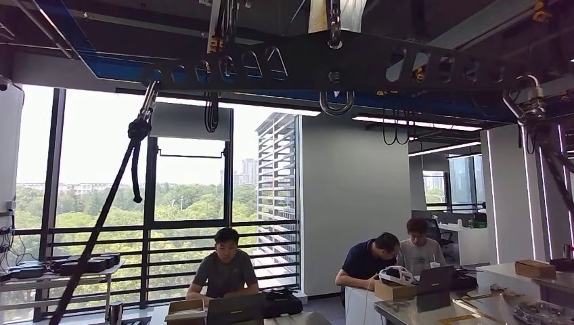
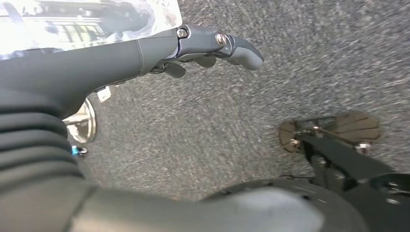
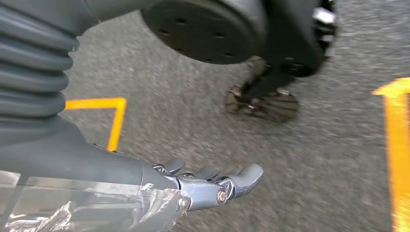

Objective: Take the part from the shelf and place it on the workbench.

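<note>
Part: which item it is cannot be told from these views, so its place, look, long axis and heading stay unrecorded. Left hand (image 2: 193, 46): hangs over grey carpet (image 2: 203, 130), fingers stretched out and slightly apart, thumb clear of them, nothing held (open). Right hand (image 3: 203, 183): likewise over the carpet, fingers out straight, nothing in them (open); crinkled clear film (image 3: 96, 203) lies along its wrist side. Yellow tape (image 3: 116, 121): a corner mark on the carpet near the right hand, with a second strip well apart at the far edge of that view. Beam (image 1: 338, 64): black, slotted, spanning the top of the head view, with a metal ring (image 1: 336, 105) hanging under its middle. Windows (image 1: 189, 196): tall, dark-framed, trees and distant buildings beyond. Person (image 1: 225, 271): seated at a desk before the windows, behind a cardboard box (image 1: 186, 308). Two persons (image 1: 369, 261): seated side by side at a table (image 1: 420, 311) to the right, heads bent; on it a laptop (image 1: 434, 279) and a white headset (image 1: 396, 274) resting on a small carton. Brown box (image 1: 535, 268): on a white counter further right.
</note>
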{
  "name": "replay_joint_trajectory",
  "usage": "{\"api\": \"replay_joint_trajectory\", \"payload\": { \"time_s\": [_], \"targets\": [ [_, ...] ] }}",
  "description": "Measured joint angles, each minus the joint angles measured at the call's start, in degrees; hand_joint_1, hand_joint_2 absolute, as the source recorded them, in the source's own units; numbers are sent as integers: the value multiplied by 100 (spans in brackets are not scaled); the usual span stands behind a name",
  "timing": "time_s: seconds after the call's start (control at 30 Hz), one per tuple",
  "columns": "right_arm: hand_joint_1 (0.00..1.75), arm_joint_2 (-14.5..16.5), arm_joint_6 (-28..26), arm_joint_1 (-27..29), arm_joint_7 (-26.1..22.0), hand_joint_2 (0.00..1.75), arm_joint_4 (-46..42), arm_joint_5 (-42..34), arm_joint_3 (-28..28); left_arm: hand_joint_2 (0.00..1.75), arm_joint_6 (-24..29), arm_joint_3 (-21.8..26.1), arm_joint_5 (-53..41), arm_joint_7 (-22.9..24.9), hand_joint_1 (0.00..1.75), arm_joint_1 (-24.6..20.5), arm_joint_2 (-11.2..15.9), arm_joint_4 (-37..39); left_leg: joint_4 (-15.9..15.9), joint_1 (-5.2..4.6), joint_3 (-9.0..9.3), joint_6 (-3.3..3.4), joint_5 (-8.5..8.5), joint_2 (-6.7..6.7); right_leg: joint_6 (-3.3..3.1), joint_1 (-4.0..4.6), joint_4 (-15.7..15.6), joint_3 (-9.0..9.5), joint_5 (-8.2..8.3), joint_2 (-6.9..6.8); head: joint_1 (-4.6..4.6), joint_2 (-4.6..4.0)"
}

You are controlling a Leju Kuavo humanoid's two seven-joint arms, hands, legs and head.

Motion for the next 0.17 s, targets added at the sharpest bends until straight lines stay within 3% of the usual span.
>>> {"api": "replay_joint_trajectory", "payload": {
  "time_s": [0.17],
  "targets": [
    [0,136,153,60,-66,0,371,127,-298,0,-192,382,-324,44,0,52,5,0,0,0,21,-1,-13,1,1,0,0,22,-11,0,-1,0]
  ]
}}
